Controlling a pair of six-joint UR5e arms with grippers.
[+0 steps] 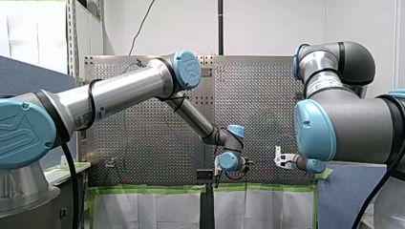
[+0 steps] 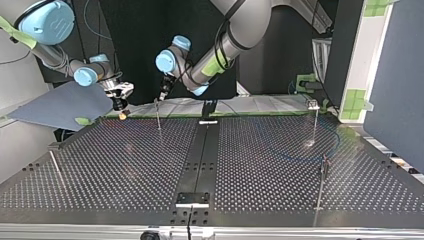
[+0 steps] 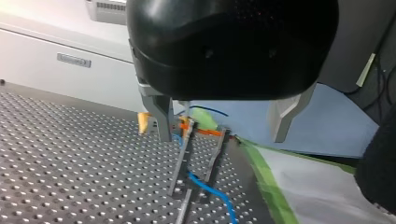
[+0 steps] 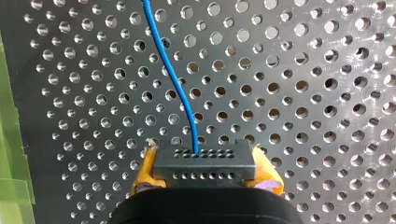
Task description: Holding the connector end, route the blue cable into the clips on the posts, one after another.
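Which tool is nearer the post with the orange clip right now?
Left. My left tool hangs open right over that post, at its orange clip. My right tool, shut on the connector, is off beside it, toward the top view's left.

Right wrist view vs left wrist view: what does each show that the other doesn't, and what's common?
Right wrist only: a close view of the black connector clamped between my right gripper's yellow pads, the blue cable running into it. Left wrist only: my left gripper, open, and ahead of it a thin post with an orange top. Both: the cable, the perforated table and green tape along its edge.
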